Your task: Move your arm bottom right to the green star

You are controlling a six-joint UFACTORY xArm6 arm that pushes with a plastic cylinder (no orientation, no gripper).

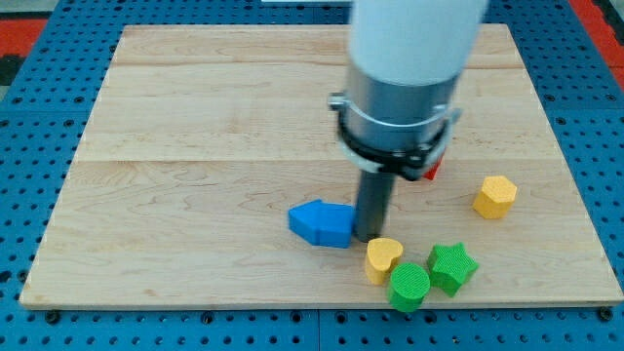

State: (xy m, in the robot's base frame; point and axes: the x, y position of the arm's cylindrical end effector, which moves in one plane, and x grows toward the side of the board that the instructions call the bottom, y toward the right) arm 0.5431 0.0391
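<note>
The green star [452, 266] lies near the view's bottom right of the wooden board [195, 146]. A green cylinder [409, 286] touches it on its left, and a yellow heart [383, 258] sits just above-left of that cylinder. My tip [369, 237] rests on the board, right against the right side of a blue block [321, 223] and just above-left of the yellow heart. The tip is left of and a little above the green star, with the heart and cylinder between them.
A yellow hexagon [494, 196] lies at the view's right. A red block [432, 169] is mostly hidden behind the arm's body [400, 97]. Blue pegboard surrounds the board.
</note>
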